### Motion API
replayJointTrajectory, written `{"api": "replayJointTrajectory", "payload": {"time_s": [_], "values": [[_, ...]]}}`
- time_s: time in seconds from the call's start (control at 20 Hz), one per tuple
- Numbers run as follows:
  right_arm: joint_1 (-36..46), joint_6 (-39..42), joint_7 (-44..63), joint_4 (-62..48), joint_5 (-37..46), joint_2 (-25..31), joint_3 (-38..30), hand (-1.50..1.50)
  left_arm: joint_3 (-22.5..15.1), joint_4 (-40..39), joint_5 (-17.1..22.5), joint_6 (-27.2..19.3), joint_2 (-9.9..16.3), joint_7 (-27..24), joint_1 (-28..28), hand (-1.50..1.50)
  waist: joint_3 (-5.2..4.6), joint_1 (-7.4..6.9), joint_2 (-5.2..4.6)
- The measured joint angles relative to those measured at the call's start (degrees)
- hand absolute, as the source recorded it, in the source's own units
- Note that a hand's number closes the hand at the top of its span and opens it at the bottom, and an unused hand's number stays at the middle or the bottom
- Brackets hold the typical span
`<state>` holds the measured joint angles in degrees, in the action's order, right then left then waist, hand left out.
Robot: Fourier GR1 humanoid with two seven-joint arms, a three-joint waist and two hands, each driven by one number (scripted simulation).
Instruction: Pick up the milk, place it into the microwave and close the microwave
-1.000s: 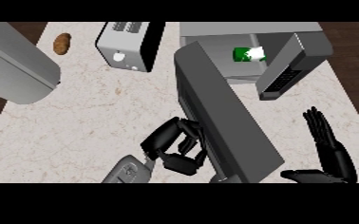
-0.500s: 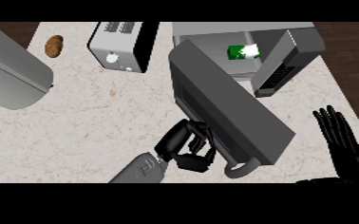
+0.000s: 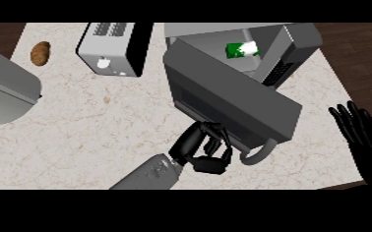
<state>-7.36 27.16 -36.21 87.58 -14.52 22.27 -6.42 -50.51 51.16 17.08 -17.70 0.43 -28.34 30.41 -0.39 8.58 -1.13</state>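
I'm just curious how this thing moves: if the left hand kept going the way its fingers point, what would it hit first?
Most likely the microwave door. The left hand has curled fingers aimed up and right, right at the door's lower edge near the handle. Depth is hard to judge, so contact may already exist.

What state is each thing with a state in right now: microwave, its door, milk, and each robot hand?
Microwave: open, milk inside.
Microwave door: swung out over the counter, not shut.
Milk: inside the microwave cavity, held by nothing.
Left robot hand: fingers curled, against the door's outer edge near the handle, holding nothing.
Right robot hand: open, fingers up, resting at the view's right edge.
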Motion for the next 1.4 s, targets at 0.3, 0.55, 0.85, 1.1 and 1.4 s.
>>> {"api": "replayJointTrajectory", "payload": {"time_s": [0.3,0.55,0.85,1.1,1.4], "values": [[0.48,1.80,3.35,4.54,-2.41,2.04,0.80,-1.50,-1.71,1.33,7.44,-5.66,-0.02,-1.22,2.93,1.50,-0.06,2.08,-0.41],[1.87,2.74,5.14,6.69,-3.51,4.34,0.15,-1.50,-0.93,1.87,12.93,-12.31,-0.19,-1.49,5.73,1.50,-0.06,3.31,-0.73],[4.41,3.52,6.65,7.86,-5.77,6.82,-1.80,-1.50,-0.53,0.57,18.56,-17.74,-0.39,-0.57,9.88,-1.50,0.00,5.07,-1.33],[7.77,0.94,5.99,9.74,-1.64,10.99,-5.67,1.50,0.13,-1.43,22.44,-20.83,-0.45,0.78,12.99,-1.50,-0.02,6.78,-1.69],[11.67,-2.17,5.39,10.81,3.38,14.78,-8.64,1.50,1.96,-1.84,27.50,-23.52,-0.45,-0.03,15.44,-1.50,-0.04,7.37,-2.52]]}}
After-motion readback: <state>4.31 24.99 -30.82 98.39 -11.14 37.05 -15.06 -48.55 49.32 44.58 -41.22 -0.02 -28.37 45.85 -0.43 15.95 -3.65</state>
